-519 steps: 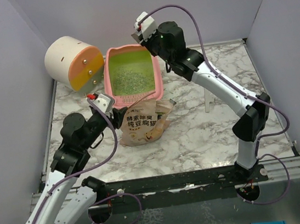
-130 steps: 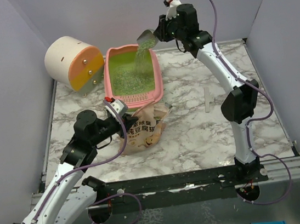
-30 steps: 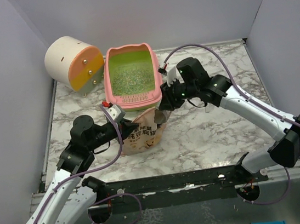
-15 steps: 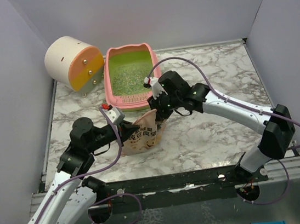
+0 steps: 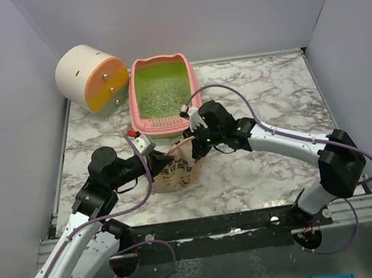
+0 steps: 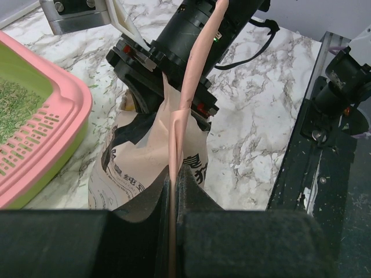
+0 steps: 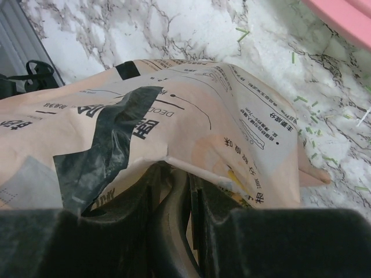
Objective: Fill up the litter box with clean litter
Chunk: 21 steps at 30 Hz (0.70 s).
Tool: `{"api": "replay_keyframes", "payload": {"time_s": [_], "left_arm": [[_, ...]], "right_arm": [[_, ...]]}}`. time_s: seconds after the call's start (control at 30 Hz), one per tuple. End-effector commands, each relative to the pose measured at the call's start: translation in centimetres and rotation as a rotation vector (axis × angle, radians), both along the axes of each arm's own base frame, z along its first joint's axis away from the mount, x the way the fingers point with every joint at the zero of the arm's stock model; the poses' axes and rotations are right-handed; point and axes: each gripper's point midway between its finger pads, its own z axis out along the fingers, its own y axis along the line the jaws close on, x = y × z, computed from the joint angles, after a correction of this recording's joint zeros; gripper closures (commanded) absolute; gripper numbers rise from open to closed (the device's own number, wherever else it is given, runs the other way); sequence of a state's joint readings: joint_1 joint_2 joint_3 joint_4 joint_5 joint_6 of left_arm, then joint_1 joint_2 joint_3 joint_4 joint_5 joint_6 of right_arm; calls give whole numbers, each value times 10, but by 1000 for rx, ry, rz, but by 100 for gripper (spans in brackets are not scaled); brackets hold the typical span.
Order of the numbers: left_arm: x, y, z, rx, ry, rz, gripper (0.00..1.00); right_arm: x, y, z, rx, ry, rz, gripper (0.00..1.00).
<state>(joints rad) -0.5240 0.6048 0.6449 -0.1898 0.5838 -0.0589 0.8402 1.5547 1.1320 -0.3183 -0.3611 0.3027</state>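
my left gripper (image 6: 173,180) is clamped tight on the top edge of the tan printed paper pouch (image 5: 175,172), which stands at centre of the top view on the white marble surface (image 5: 256,95). my right gripper (image 5: 195,151) is nosed into the pouch mouth from the right. paper hides its tips, so i can't tell how far open it is or if it holds anything. the pink plastic litter box with lime-green inside (image 5: 163,123) sits upper centre, just behind the pouch, slotted ledge toward it. greenish-grey litter granules (image 5: 160,100) cover its floor, with a few strays on the surface. the cream-and-orange cylinder (image 5: 91,79) is just left of the box.
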Motion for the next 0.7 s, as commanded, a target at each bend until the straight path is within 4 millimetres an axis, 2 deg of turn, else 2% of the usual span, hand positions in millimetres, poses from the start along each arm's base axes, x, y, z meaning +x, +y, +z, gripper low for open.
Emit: {"api": "replay_keyframes", "payload": {"time_s": [0.0,0.13,0.37,0.67], "left_arm": [[5,-5,28,-69,-104,-13,100],[9,-4,27,-65,-102,12,100],[16,0,23,-43,-90,53,100],[18,2,20,-31,-87,67,100]], "right_arm": [[-35,-4,-47,-57,175,45,99],[-35,3,-40,-10,198,37,99],[-29,13,-9,154,258,43,99],[-5,-7,31,360,312,-16,99]]}}
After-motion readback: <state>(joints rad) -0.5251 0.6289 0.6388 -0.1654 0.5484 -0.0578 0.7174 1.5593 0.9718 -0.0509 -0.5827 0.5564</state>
